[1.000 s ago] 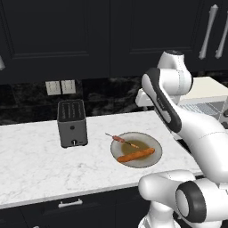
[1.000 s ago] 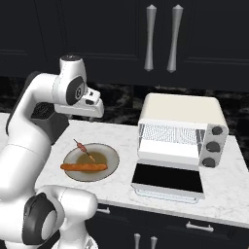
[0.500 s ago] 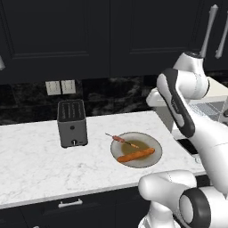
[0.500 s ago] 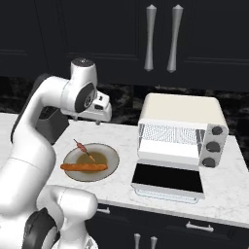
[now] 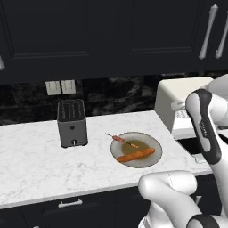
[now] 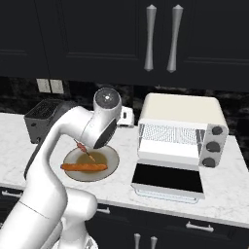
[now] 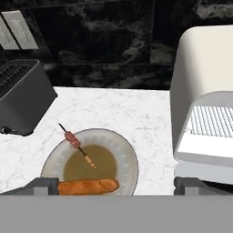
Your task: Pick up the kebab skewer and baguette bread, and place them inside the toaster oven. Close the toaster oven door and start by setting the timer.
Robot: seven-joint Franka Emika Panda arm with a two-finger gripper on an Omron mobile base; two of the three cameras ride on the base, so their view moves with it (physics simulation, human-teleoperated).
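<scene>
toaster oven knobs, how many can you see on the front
3, stacked in a column on the right side of the toaster oven front: top knob, middle knob, bottom knob. None looks hidden.

On the counter [image 5: 35,164] a plate [image 5: 153,156] sat between the slot toaster [image 5: 72,122] on the left and the toaster oven [image 6: 182,126] on the right. The baguette bread [image 5: 136,155] lay across the plate's near side, the kebab skewer [image 5: 121,140] on its far left rim. The toaster oven door [image 6: 168,179] lay folded down toward the near edge. Wall outlets [image 5: 61,87] sat behind the slot toaster, below cabinets [image 6: 97,39].
</scene>
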